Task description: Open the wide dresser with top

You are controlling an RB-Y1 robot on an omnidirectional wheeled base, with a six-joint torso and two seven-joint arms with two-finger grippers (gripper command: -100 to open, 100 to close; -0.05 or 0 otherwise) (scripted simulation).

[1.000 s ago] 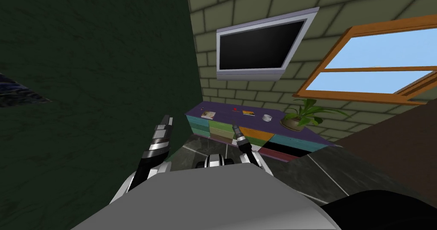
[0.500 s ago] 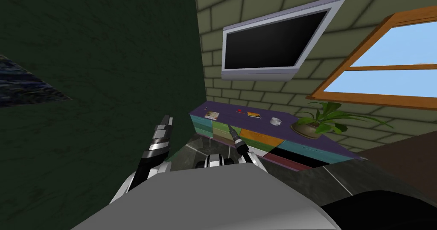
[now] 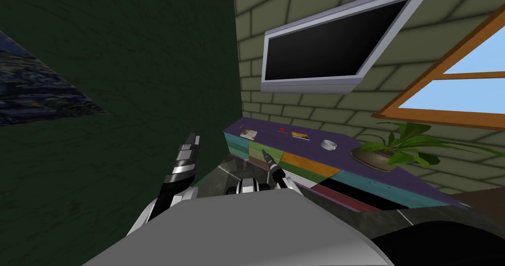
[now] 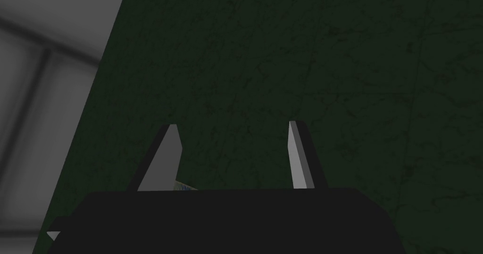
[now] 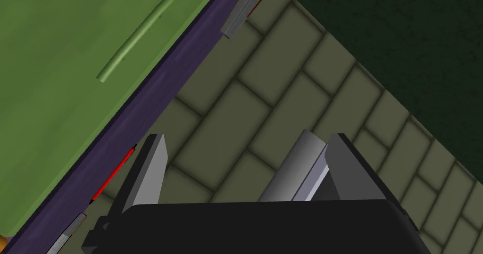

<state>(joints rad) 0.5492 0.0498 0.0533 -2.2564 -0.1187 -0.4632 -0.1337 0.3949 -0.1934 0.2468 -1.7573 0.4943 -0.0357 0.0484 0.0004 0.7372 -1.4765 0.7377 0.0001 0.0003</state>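
The wide dresser [image 3: 315, 167] stands low against the brick wall, with a purple top [image 3: 306, 142] and drawer fronts in teal, green, orange and red. My right gripper [image 3: 265, 154] is open and points at the green drawer front [image 3: 264, 153], a short way from it. In the right wrist view the gripper [image 5: 245, 145] is empty. Beyond its fingers [image 5: 148, 171] lie the green front [image 5: 61, 86], the bar handle [image 5: 137, 36] and the purple top's edge [image 5: 141, 110]. My left gripper [image 3: 190, 140] is raised by the dark green wall, open and empty [image 4: 231, 140].
On the dresser top lie a book [image 3: 248, 133], a small red thing [image 3: 281, 129], a flat orange item [image 3: 300, 135], a pale bowl [image 3: 329, 144] and a potted plant [image 3: 389, 152]. A TV [image 3: 325, 51] hangs above; a window [image 3: 453, 90] is to its right. A black drawer front shows in the dresser's lower row.
I have moved closer: the dresser, TV and window look larger and have slid right. My right gripper has come nearer the green drawer front. The left arm holds its pose.
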